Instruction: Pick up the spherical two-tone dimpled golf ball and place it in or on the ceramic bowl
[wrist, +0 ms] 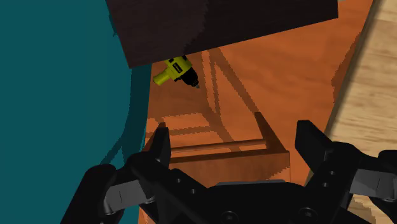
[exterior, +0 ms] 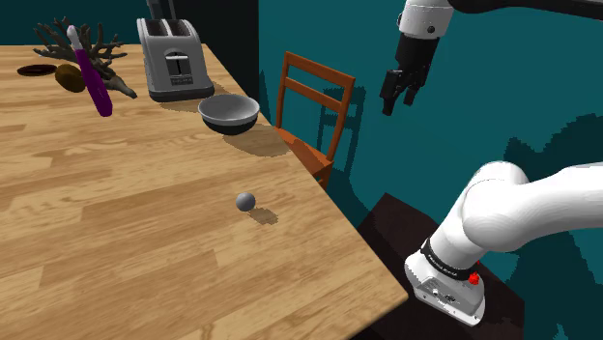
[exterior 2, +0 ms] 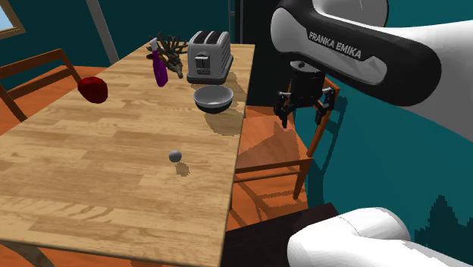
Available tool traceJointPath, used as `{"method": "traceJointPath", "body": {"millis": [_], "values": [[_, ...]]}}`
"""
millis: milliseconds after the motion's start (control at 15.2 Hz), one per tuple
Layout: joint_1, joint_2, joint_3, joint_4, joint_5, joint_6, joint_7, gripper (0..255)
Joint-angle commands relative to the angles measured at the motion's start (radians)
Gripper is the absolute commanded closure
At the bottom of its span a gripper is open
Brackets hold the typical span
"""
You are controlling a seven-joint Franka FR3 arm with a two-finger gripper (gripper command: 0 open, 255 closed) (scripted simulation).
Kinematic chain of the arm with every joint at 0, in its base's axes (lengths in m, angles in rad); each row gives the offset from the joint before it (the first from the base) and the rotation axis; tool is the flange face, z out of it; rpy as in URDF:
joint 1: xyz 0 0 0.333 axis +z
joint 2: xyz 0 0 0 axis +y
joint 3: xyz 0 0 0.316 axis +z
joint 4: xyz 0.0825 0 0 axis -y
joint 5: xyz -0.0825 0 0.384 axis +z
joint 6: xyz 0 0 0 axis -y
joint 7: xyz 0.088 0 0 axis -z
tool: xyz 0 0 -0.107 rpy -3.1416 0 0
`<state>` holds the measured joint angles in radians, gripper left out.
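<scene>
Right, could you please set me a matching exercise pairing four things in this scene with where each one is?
Things:
1. golf ball
2. bowl
3. toaster
4. end effector

Places:
A. off the table, above the wooden chair
B. alone on a bare stretch of the table
C. beside the bowl, near the purple bottle
D. near the table's edge by the chair, beside the toaster

Pairs: 1-B; 2-D; 3-C; 4-A
</scene>
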<state>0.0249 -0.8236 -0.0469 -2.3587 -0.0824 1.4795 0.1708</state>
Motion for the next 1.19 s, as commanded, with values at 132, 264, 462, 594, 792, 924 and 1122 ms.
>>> {"method": "traceJointPath", "body": {"millis": [132, 264, 462, 594, 792, 924, 1122], "values": [[0.012, -0.002, 0.043, -0.028, 0.034, 0.039, 0.056, 0], [0.023, 0.002, 0.087, -0.051, 0.067, 0.079, 0.112, 0], [0.041, 0.021, 0.155, -0.076, 0.114, 0.144, 0.194, 0], [0.052, 0.042, 0.201, -0.085, 0.142, 0.19, 0.248, 0], [0.066, 0.085, 0.271, -0.089, 0.178, 0.261, 0.33, 0], [0.072, 0.122, 0.318, -0.084, 0.197, 0.309, 0.384, 0], [0.075, 0.188, 0.39, -0.065, 0.215, 0.38, 0.467, 0]]}}
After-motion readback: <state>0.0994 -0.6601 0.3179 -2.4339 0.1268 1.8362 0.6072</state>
